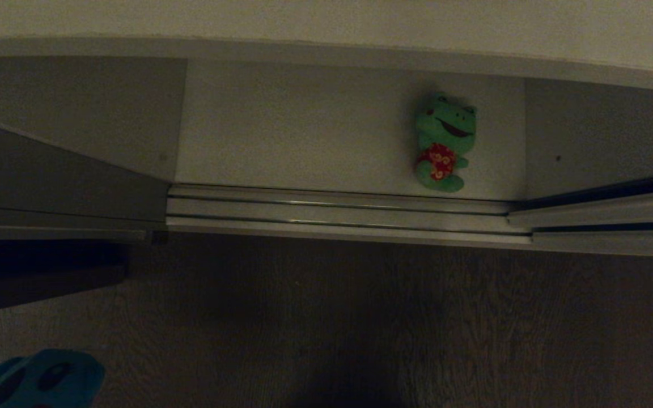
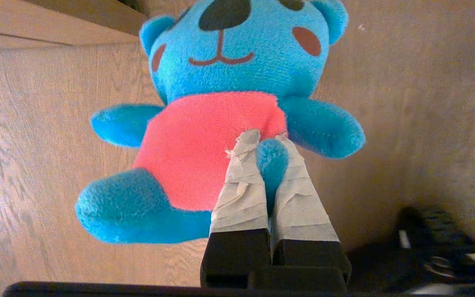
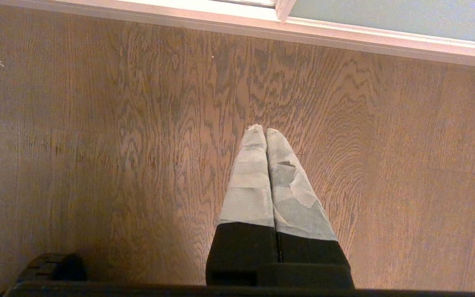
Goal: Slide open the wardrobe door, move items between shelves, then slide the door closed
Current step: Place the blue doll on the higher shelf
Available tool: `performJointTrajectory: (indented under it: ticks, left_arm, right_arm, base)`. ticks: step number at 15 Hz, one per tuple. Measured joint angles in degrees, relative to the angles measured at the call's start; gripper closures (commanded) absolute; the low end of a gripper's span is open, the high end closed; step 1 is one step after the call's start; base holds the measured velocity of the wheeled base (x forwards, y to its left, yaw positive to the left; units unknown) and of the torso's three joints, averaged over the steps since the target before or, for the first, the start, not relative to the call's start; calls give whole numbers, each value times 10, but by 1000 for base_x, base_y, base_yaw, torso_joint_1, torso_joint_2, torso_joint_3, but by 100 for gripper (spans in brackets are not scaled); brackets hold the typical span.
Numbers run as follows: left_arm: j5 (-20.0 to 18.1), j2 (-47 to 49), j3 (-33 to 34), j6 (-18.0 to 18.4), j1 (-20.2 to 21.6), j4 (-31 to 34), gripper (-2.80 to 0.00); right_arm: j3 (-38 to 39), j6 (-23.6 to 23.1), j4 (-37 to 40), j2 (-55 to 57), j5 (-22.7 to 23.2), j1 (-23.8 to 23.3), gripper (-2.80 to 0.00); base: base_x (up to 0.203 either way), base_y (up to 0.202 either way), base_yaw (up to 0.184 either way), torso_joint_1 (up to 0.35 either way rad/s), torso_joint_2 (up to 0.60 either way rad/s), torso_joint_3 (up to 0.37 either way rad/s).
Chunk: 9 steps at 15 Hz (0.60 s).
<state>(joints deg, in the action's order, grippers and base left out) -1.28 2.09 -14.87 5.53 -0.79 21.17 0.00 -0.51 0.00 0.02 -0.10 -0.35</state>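
The wardrobe stands open in the middle, with a grey sliding door panel on its left (image 1: 66,181) and another on its right (image 1: 604,136). A green frog (image 1: 442,144) with a red belly lies on the off-white bottom shelf (image 1: 304,130), towards the right of the opening. A blue bear (image 1: 43,382) with a red belly hangs over the floor at the near left. My left gripper (image 2: 268,140) is shut on one leg of the bear (image 2: 221,119). My right gripper (image 3: 265,130) is shut and empty, pointing down at the floor.
Metal floor tracks (image 1: 338,209) run along the front of the shelf. Brown wood-grain floor (image 1: 360,317) lies between me and the wardrobe. A pale door frame (image 3: 221,12) edges the floor in the right wrist view. Part of my black body (image 2: 435,247) shows to the lower right of the bear.
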Motion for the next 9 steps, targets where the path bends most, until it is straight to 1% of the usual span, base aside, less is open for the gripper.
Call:
performJointTrajectory:
  ticks: [2,4,5,6,7,9]
  left_arm:
    - [0,-12,56,14,0,-77,0]
    - [-3,-19,118,30,1,-174,0]
    - [-7,-20,132,32,1,-207,0]
    - [-13,-21,140,32,1,-213,0]
    - [-15,-22,143,29,1,-202,0]
    - [-14,-22,146,28,1,-203,0]
  right_arm:
    - [0,0,0,0,0,0,0]
    - [0,0,0,0,0,0,0]
    - [0,0,0,0,0,0,0]
    - [0,0,0,0,0,0,0]
    - [0,0,0,0,0,0,0]
    - [0,0,0,0,0,0,0]
  base:
    - [0,0,0,0,0,0]
    - [0,0,0,0,0,0]
    - [0,0,0,0,0,0]
    - [0,0,0,0,0,0]
    - [0,0,0,0,0,0]
    - [0,0,0,0,0,0]
